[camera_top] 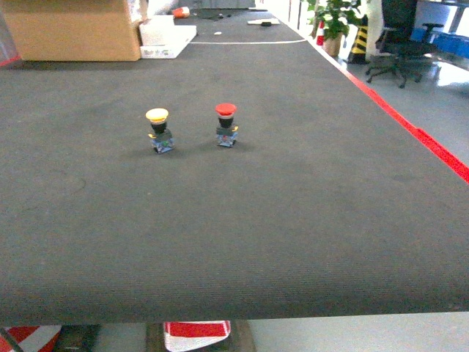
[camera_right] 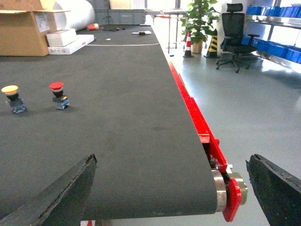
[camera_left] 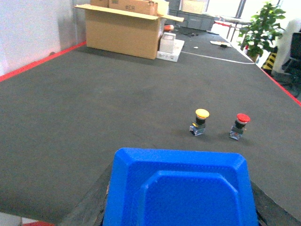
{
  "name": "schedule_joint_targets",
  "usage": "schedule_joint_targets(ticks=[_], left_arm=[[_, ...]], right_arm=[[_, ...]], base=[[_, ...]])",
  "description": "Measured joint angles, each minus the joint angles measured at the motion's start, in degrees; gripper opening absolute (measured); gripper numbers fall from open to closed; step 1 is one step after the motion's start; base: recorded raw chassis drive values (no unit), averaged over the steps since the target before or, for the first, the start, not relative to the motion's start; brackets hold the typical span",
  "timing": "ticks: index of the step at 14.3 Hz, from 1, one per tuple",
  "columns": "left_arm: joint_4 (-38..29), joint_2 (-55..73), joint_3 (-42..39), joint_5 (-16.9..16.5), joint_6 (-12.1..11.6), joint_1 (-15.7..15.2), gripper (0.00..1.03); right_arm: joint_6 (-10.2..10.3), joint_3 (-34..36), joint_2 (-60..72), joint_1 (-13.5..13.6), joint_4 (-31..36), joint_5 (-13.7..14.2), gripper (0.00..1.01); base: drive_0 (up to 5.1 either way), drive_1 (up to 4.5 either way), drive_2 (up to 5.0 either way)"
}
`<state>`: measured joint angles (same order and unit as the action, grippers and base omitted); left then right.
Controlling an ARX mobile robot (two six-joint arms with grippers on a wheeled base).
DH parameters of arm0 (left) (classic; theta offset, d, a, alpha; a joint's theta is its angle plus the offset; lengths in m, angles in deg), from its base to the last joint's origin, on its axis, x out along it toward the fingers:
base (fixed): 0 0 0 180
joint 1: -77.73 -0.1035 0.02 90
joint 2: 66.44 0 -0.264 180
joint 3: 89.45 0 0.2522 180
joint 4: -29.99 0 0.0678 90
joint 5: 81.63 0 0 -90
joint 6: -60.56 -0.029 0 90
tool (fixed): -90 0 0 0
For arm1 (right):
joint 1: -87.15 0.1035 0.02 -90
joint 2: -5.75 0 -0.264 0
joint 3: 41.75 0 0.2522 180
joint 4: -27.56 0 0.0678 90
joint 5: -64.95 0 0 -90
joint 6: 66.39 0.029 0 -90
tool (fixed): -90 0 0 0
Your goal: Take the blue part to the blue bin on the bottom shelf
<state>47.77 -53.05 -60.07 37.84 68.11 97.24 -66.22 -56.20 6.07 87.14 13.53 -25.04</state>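
Note:
A large blue part (camera_left: 181,188) with bevelled corners fills the bottom of the left wrist view. My left gripper (camera_left: 178,207) is shut on it, and its dark fingers (camera_left: 91,205) show only at either side. The part hangs above the near end of the dark conveyor belt (camera_left: 94,108). My right gripper (camera_right: 174,188) stands open over the belt's near right corner, with nothing between its fingers (camera_right: 66,190). Neither gripper shows in the head view. Blue bins (camera_right: 277,47) sit on steel shelves far right. I cannot tell which one is the task's bin or which tier is the bottom shelf.
A yellow push button (camera_top: 158,129) and a red push button (camera_top: 226,123) stand on the belt. A cardboard box (camera_top: 73,29) and white boxes (camera_top: 167,35) sit at the far end. A red rail (camera_right: 200,122) edges the belt on the right. An office chair (camera_right: 233,26) and a potted plant (camera_right: 197,21) stand beyond it.

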Motion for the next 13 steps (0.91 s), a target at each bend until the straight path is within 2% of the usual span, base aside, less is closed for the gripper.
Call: schedule_joint_targets(ticks=[13], left_arm=[[0.02,0.0,0.0,0.02,0.0,0.07,0.44]], right_arm=[[-0.02,0.0,0.0,0.0,-0.02,-0.02,0.98]], base=[[-1.6,-1.58,-1.6]])
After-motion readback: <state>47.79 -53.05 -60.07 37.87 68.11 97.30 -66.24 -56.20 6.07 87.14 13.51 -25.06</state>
